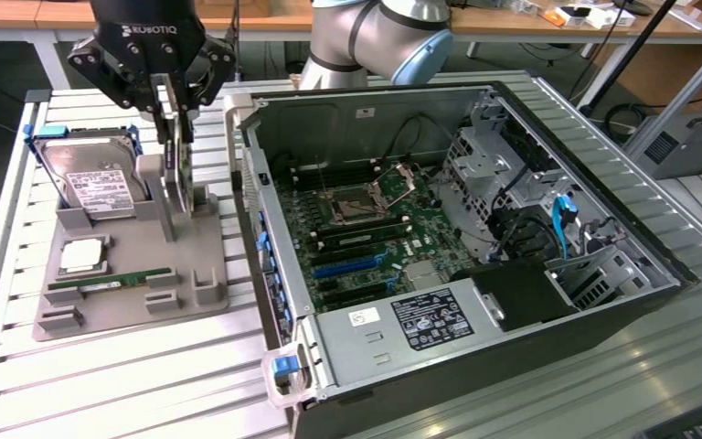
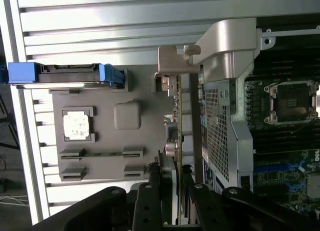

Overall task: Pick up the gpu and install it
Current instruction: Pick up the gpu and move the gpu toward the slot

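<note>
The black two-fingered claw [image 1: 171, 121] is partly closed, pinching the top edge of the gpu [image 1: 176, 187], a thin green-and-black card with a silver bracket. The card stands upright on edge along the side of the grey plastic tray [image 1: 132, 315] nearest the open black computer case [image 1: 643, 274]. I cannot tell whether it is clear of its slot. It is probably light, stiff and fragile, so it is best held by the bare board edges.

My gripper [image 2: 171, 169]: matt black, hard finish. Gpu [image 2: 178, 126]: matt board edge; bracket [image 2: 172, 61] bare silvery metal, dull sheen. Tray [image 1: 132, 274]: smooth matt grey plastic. Table [image 1: 107, 384]: ribbed pale metal, satin. Drive [image 1: 95, 183]: shiny metal, paper label.
</note>
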Available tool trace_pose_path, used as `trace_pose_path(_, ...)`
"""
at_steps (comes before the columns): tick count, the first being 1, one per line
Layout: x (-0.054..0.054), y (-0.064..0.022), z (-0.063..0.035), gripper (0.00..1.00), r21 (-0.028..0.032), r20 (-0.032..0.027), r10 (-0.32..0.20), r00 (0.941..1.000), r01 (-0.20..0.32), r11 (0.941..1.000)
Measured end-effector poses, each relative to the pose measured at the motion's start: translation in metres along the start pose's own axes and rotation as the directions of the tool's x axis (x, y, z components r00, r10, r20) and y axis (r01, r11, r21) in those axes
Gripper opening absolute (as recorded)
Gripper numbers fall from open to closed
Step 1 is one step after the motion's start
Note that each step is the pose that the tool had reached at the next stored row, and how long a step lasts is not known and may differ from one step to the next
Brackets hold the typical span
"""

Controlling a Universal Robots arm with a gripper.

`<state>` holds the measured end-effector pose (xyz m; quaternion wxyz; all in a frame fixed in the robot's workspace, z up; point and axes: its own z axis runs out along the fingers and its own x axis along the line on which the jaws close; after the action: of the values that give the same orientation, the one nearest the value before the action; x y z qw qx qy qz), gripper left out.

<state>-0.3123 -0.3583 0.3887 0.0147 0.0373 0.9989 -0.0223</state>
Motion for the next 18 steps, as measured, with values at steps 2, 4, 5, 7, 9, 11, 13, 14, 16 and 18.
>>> trace_pose_path(2,0.0000,0.0000,-0.0011,0.27,0.0000,0.0000,0.000,1.0000,0.000,1.0000)
trace_pose_path(4,-0.0001,-0.0001,-0.0022,0.27,-0.0001,0.0000,0.000,1.0000,0.000,1.0000)
trace_pose_path(5,-0.0001,-0.0001,-0.0027,0.27,0.0000,0.0000,0.000,1.0000,0.000,1.0000)
trace_pose_path(7,-0.0001,-0.0002,-0.0035,0.27,0.0000,0.0000,0.000,1.0000,0.000,1.0000)
trace_pose_path(9,-0.0001,-0.0002,-0.0045,0.27,-0.0001,0.0001,0.000,1.0000,0.000,1.0000)
trace_pose_path(11,-0.0002,-0.0003,-0.0062,0.27,0.0000,0.0000,0.000,1.0000,0.000,1.0000)
trace_pose_path(13,-0.0002,-0.0003,-0.0072,0.27,-0.0001,0.0001,0.000,1.0000,0.000,1.0000)
trace_pose_path(14,-0.0002,-0.0003,-0.0079,0.27,0.0000,0.0000,0.000,1.0000,0.000,1.0000)
trace_pose_path(16,-0.0003,-0.0004,-0.0088,0.27,-0.0001,0.0000,0.000,1.0000,0.000,1.0000)
trace_pose_path(18,-0.0003,-0.0004,-0.0099,0.27,0.0000,0.0000,0.000,1.0000,0.000,1.0000)
